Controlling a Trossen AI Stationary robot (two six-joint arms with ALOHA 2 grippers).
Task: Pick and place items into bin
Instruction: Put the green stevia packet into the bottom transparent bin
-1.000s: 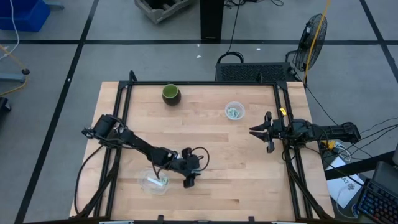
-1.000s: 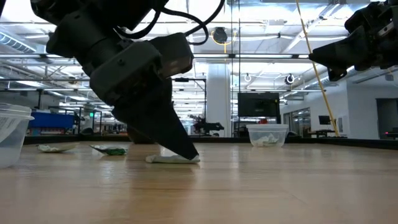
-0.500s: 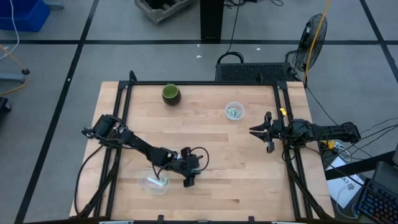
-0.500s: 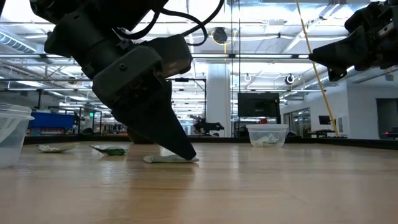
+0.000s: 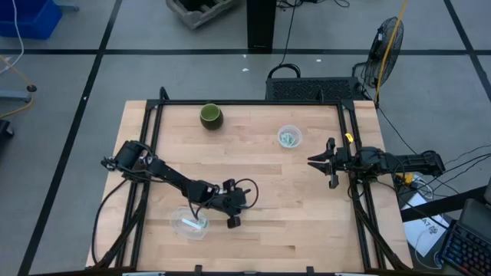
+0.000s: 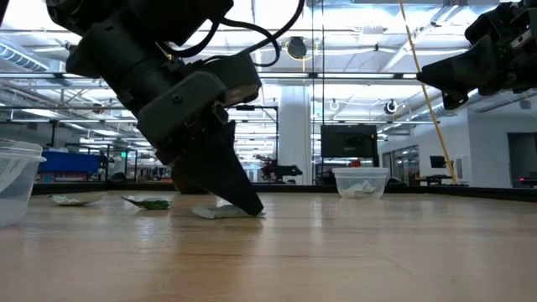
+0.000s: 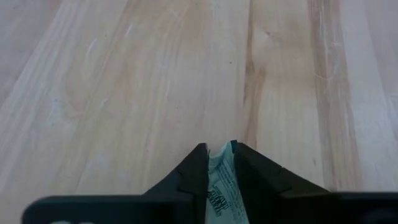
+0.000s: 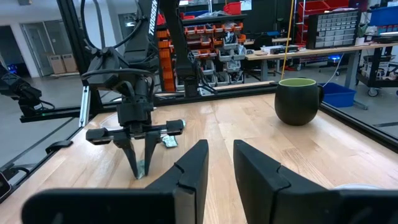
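A small pale green-and-white wrapped piece (image 7: 219,177) lies on the wooden table near its front left, with my left gripper (image 5: 230,221) shut on it. A clear plastic cup (image 5: 190,224) holding some green pieces stands just left of that gripper. Two more pieces (image 6: 75,200) (image 6: 151,202) lie flat on the table farther back. A second clear cup (image 5: 289,138) with pieces inside stands at the far right. My right gripper (image 5: 326,162) hovers open over the table's right side, holding nothing. My left gripper pinches the wrapped piece's end (image 7: 220,158) between its two fingertips. The fingers (image 6: 239,195) come from above, slanting down toward the table's right. The piece (image 6: 214,212) lies flat on the table under the tips.
A dark green cup (image 5: 211,116) stands at the far left of the table. A black frame rail (image 5: 253,103) runs around the table top. Bare wood stretches between the two arms and along the near edge.
My left gripper has shut on the wrapped piece and tipped a little more upright. The piece has slid slightly toward the table's left, still flat on the wood.
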